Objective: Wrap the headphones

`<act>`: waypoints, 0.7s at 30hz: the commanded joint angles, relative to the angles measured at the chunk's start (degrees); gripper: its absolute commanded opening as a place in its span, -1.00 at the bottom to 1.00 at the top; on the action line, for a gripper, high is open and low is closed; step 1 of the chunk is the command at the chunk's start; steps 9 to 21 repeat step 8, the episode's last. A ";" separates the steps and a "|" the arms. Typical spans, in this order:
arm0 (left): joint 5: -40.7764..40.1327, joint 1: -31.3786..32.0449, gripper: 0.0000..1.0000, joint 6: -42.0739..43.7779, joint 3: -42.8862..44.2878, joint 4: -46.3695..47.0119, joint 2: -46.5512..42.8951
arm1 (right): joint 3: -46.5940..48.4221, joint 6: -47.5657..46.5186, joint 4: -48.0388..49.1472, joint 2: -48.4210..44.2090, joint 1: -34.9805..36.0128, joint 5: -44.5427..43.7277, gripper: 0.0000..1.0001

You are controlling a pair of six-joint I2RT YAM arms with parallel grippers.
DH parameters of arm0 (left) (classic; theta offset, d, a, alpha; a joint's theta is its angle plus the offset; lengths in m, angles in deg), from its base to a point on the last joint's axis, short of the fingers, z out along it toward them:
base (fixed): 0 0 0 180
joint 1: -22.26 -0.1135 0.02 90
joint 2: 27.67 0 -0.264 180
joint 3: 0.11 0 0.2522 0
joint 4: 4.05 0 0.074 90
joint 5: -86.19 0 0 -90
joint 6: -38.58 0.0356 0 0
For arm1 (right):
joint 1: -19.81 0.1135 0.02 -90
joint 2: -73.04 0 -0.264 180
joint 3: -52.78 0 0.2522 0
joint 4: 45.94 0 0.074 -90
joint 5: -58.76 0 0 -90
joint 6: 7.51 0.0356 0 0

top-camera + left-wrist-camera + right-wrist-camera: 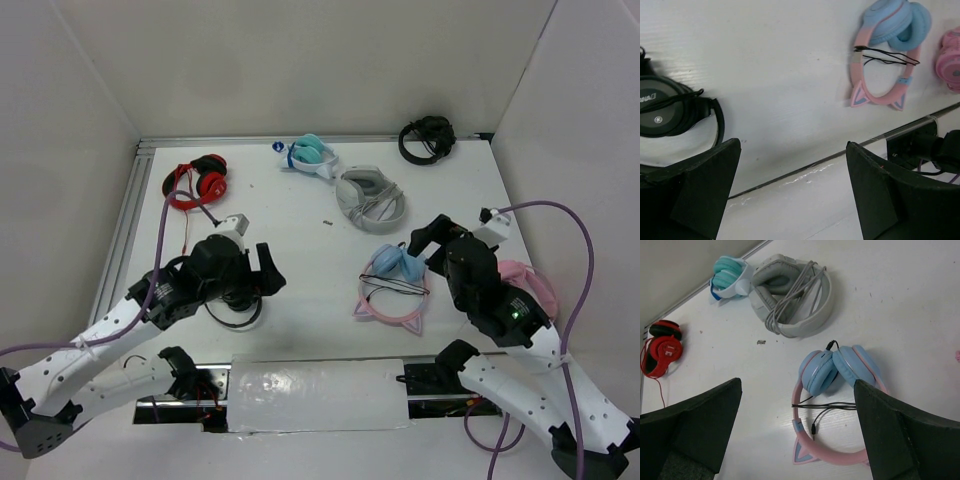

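Observation:
The headphones [392, 285] lie flat on the white table, right of centre. They have a pink headband with two cat ears and light blue cups folded together. Their thin black cable runs across the band loop, and its plug lies loose inside the loop. My right gripper [425, 238] is open and empty, well above the cups and to their right; in the right wrist view the headphones [840, 370] lie between the open fingers of the gripper [797, 385]. My left gripper [268, 272] is open and empty, well left of them. The left wrist view shows the gripper [792, 145] and the headphones [890, 45] far off.
Black headphones [235, 310] lie under my left arm. All-pink headphones [530, 285] lie beside my right arm. At the back are red [197, 182], teal-and-white [308, 155], grey [370, 195] and black [427, 138] headphones. A plastic-wrapped panel [315, 393] runs along the near edge.

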 commanded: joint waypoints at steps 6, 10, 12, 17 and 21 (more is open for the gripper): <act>-2.04 -2.12 0.99 -2.66 0.75 -3.79 -3.26 | 1.33 -5.85 6.01 -1.73 0.75 -3.49 0.99; -1.51 -2.30 0.99 -2.40 0.48 -3.44 -3.27 | 1.59 -5.93 5.58 -1.65 0.84 -3.59 0.99; -1.51 -2.30 0.99 -2.40 0.48 -3.44 -3.27 | 1.59 -5.93 5.58 -1.65 0.84 -3.59 0.99; -1.51 -2.30 0.99 -2.40 0.48 -3.44 -3.27 | 1.59 -5.93 5.58 -1.65 0.84 -3.59 0.99; -1.51 -2.30 0.99 -2.40 0.48 -3.44 -3.27 | 1.59 -5.93 5.58 -1.65 0.84 -3.59 0.99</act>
